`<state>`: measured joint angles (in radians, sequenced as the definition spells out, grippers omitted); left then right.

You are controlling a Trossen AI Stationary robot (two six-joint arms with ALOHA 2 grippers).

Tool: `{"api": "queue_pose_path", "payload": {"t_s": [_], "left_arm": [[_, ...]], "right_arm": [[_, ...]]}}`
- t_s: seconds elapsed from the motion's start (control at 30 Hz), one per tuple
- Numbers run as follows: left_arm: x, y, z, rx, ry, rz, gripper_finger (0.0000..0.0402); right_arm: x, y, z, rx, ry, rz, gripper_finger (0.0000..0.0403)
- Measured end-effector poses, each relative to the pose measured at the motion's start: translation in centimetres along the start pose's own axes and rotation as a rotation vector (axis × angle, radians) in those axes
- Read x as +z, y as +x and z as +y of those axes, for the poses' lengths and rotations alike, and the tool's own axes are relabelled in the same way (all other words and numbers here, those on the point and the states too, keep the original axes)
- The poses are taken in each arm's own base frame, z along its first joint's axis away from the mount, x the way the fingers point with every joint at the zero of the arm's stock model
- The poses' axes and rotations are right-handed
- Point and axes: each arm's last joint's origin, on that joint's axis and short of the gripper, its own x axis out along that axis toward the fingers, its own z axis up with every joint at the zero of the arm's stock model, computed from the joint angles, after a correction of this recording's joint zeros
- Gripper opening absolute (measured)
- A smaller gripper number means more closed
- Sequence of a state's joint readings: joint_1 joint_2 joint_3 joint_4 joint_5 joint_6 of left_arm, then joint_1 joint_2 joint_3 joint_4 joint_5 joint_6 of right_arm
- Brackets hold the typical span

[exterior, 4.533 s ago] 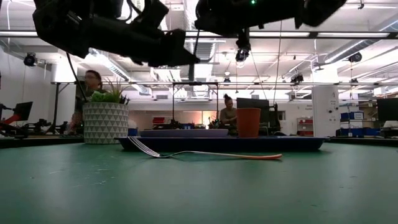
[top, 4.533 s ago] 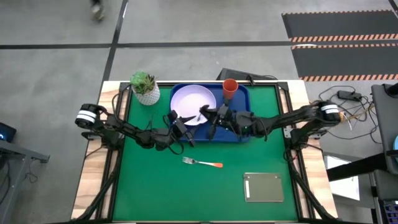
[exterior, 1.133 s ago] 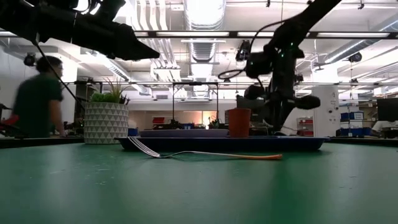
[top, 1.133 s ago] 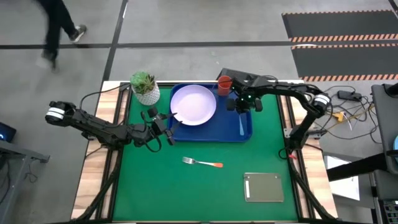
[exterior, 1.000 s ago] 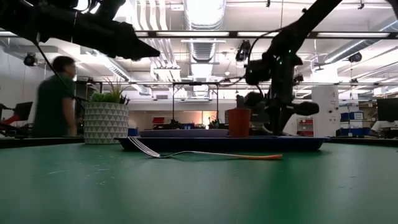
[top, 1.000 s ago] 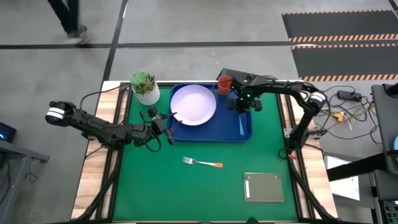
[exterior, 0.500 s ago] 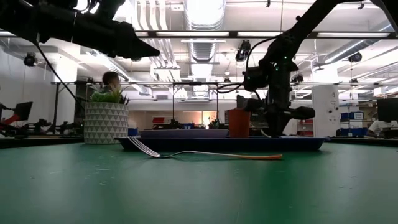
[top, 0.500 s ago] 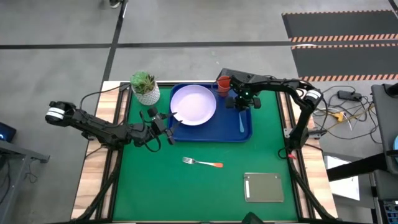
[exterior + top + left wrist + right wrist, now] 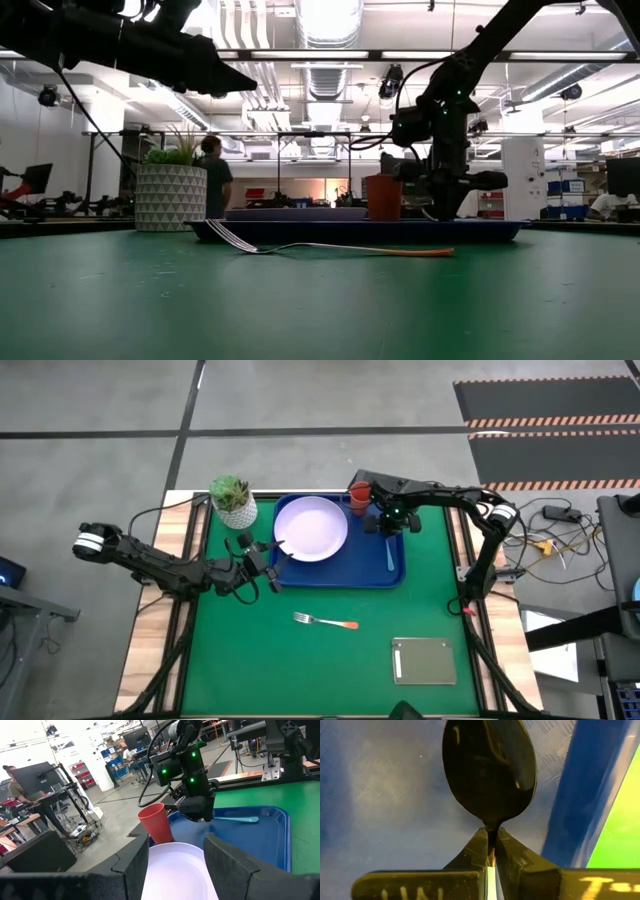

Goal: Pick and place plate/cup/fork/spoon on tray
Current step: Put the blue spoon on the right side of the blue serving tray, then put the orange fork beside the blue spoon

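Three of the four items are already lying on the tray (image 9: 338, 577): the plate (image 9: 311, 527) on its left half, the cup (image 9: 359, 494) at the far edge, and the spoon (image 9: 389, 557) on the right half. The spoon's neck is being pinched between the nearly closed fingers of the right gripper (image 9: 490, 851), w/ its bowl resting on or just above the tray floor. The fork (image 9: 326, 622) is lying on the green mat, well apart from the tray's near rim.

Risks, as judged: the spoon could be dragged or flipped if the arm is being lifted before the fingers are spread; the cup, just beside the right gripper, could be knocked over by a sideways swing.

The left gripper (image 9: 262, 556) is being held part open and empty at the tray's near-left corner, facing the plate. Room is being left open btwn the tray and the fork, and around the fork; the grey slab (image 9: 424, 661) and plant pot (image 9: 235, 503) are sitting well clear.
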<state>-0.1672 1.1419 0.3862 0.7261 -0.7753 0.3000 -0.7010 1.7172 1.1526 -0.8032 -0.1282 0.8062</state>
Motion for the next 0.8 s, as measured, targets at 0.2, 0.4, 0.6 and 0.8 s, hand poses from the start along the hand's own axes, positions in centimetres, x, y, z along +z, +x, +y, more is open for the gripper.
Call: {"api": "queue_pose_path", "payload": {"t_s": [0.2, 0.4, 0.6, 0.8], "left_arm": [[0.0, 0.0, 0.0, 0.0, -0.001, 0.0, 0.0169], [0.0, 0.0, 0.0, 0.0, -0.001, 0.0, 0.0169], [0.0, 0.0, 0.0, 0.0, 0.001, 0.001, 0.0169], [-0.2, 0.0, 0.0, -0.001, 0.004, 0.005, 0.0169]], "right_arm": [[0.0, 0.0, -0.1, -0.017, -0.007, -0.015, 0.0041], [0.0, 0.0, -0.1, -0.017, -0.008, -0.014, 0.0076], [0.0, -1.3, 0.2, 0.01, -0.037, -0.025, 0.0105], [-2.3, -4.5, 2.1, 0.1, -0.193, -0.083, 0.0116]]}}
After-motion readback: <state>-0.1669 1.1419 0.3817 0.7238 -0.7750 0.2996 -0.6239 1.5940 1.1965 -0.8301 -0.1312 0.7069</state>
